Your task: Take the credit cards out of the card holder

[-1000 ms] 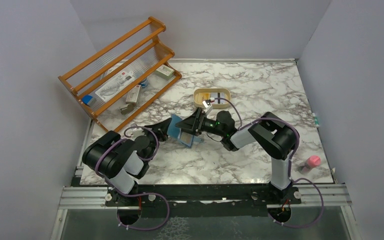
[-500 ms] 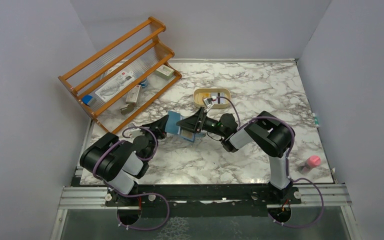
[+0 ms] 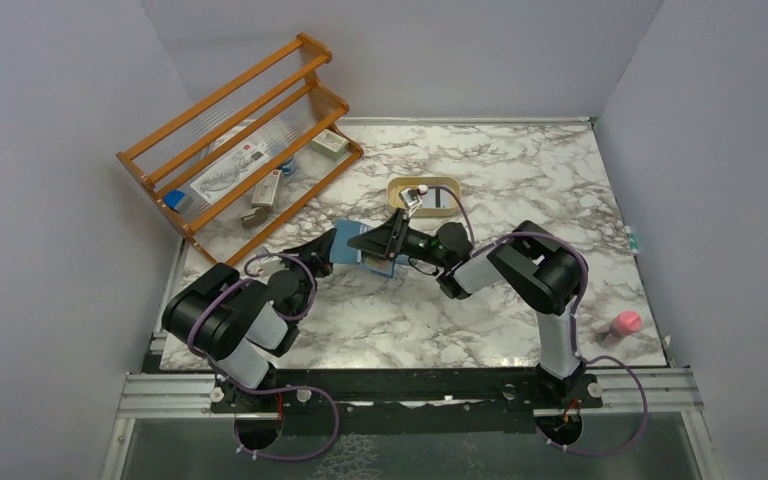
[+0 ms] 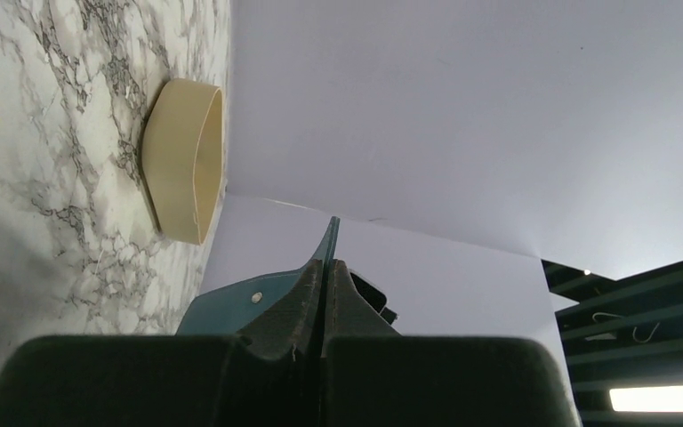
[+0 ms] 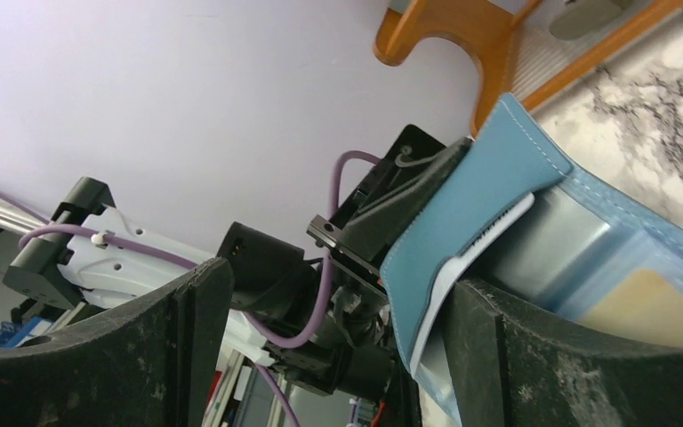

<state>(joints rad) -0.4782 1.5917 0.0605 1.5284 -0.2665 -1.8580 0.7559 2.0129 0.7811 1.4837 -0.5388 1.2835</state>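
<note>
The teal-blue card holder [image 3: 360,250] hangs open above the table between my two arms. My left gripper [image 3: 338,243] is shut on its flap edge; in the left wrist view the jaws [image 4: 327,276] pinch the teal flap [image 4: 231,307]. My right gripper [image 3: 380,240] is open at the holder's open side. In the right wrist view the holder [image 5: 471,196] shows a white card edge [image 5: 476,249] sticking out, and a yellow card [image 5: 640,302] sits behind a clear slot. My right fingertip [image 5: 534,356] lies against the white card. A card with a dark stripe [image 3: 440,203] lies in the cream tray [image 3: 400,187].
A wooden rack [image 3: 240,140] with printed packets stands at the back left, and also shows in the right wrist view [image 5: 462,36]. The cream tray shows in the left wrist view [image 4: 182,173]. A pink object [image 3: 625,322] sits at the front right.
Both grippers and the card holder have moved a little farther from the bases, towards the tray. The left gripper keeps its hold throughout.
</note>
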